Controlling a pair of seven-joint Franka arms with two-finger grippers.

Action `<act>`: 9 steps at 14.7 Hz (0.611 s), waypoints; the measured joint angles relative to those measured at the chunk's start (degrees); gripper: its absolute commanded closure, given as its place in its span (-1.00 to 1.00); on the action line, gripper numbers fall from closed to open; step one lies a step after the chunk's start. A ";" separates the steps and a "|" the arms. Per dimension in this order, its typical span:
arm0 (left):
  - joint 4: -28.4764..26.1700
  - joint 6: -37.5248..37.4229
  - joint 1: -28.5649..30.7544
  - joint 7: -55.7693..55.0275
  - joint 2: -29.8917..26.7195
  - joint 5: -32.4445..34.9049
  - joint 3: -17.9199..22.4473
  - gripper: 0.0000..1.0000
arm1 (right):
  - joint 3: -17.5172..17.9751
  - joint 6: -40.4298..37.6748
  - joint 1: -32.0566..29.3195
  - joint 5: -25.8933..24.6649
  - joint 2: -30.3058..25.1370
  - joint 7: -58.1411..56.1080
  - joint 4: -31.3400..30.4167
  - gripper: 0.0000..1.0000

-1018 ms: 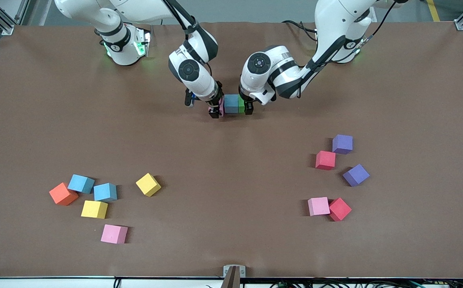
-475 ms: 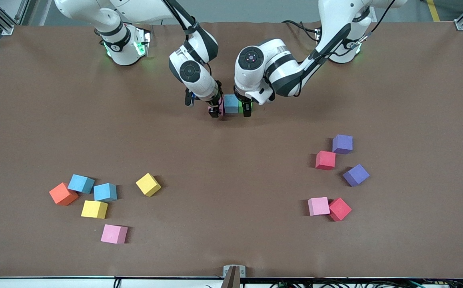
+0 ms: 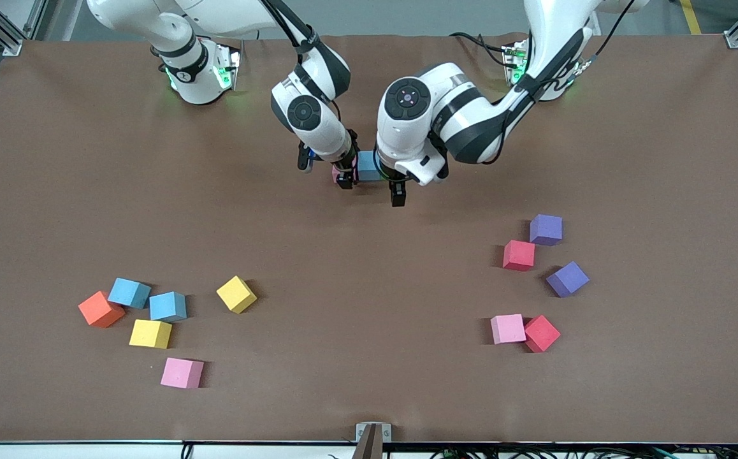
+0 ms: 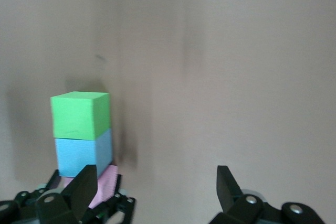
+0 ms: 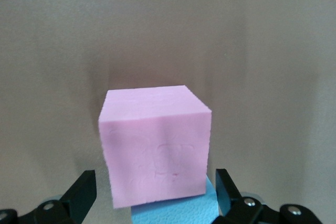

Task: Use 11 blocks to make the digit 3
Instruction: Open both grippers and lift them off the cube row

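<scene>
- Whereas half a second earlier the left gripper straddled the green block, it has since drawn off toward the front camera, its jaws wide and empty; the green block, now hidden beneath the arm in the front view, stands free.
- The first row of the digit 3 thus appears laid: green block, light blue block and pink block touching in a line near the bases.
- The right gripper remains over the pink block, jaws wide about it; whether the pads touch it is unclear.
- Loose blocks wait nearer the camera: one cluster toward the right arm's end, another toward the left arm's.
</scene>
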 measured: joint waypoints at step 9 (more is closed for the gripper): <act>9.82 -2.83 3.56 31.62 2.19 1.52 9.31 -1.00 | -2.15 -14.84 -0.13 -1.01 -2.07 0.01 6.53 -1.00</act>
